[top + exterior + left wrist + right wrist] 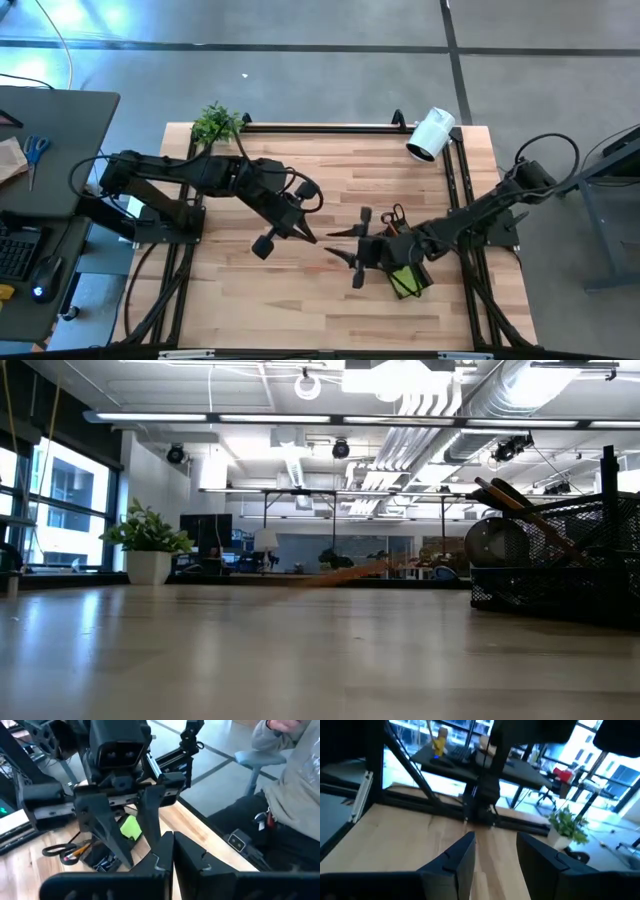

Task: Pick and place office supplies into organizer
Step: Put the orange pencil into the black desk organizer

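The black mesh organizer [398, 250] [560, 575] stands on the table's right half. Black-handled scissors [396, 215] [57, 851], an orange pencil [80, 851] and dark pens [510, 495] stick out of it. A lime-green sticky-note pad [405, 281] [131, 827] sits at its near end. My right gripper [345, 262] [495, 854] hovers open just left of the organizer, over bare wood. My left gripper [308, 236] [172, 854] is shut and empty at mid-table, pointing at the right gripper. An orange blur [340, 573] shows in the low view; I cannot tell what it is.
A white cup lies at the far right corner and a potted plant [217, 122] [150, 540] at the far left. Black frame rails [455, 190] edge the table. A seated person [295, 785] is at the table's near side. Bare wood lies on the near side.
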